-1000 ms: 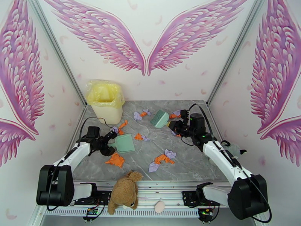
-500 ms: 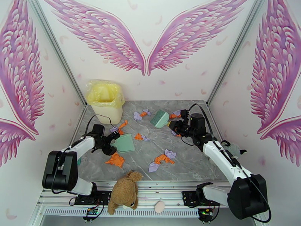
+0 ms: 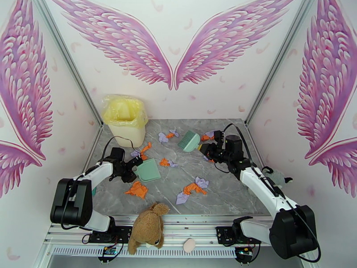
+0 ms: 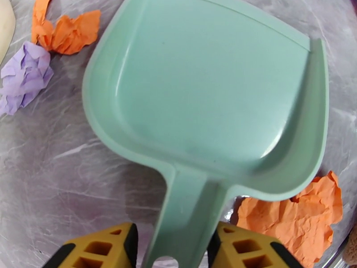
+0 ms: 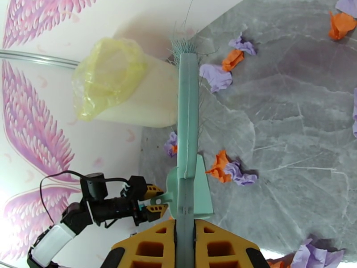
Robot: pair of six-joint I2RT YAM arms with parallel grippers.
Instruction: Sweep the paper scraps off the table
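Observation:
The mint-green dustpan [image 3: 148, 169] lies flat on the table [image 3: 232, 197], left of centre. My left gripper [image 3: 132, 168] is closing around its handle; in the left wrist view the pads [image 4: 214, 240] stand on both sides of the handle below the pan [image 4: 209, 85]. Above the table's back middle, my right gripper [image 3: 204, 148] is shut on the handle of a green brush [image 3: 189, 140], whose bristles point left. Paper scraps lie scattered: an orange wad [image 3: 137, 189] near the pan, an orange and purple pair [image 3: 192, 189], and others [image 3: 166, 162] [image 3: 167, 135].
A cream bin with a yellow liner [image 3: 125, 119] stands at the back left corner. A brown plush toy [image 3: 147, 226] sits on the front rail. In the left wrist view, orange paper [image 4: 290, 215] lies right of the handle and purple paper [image 4: 24, 77] at the pan's left.
My left arm swung in towards the dustpan's handle and its jaws narrowed around it. The dustpan barely shifted. The right arm and the brush stayed still.

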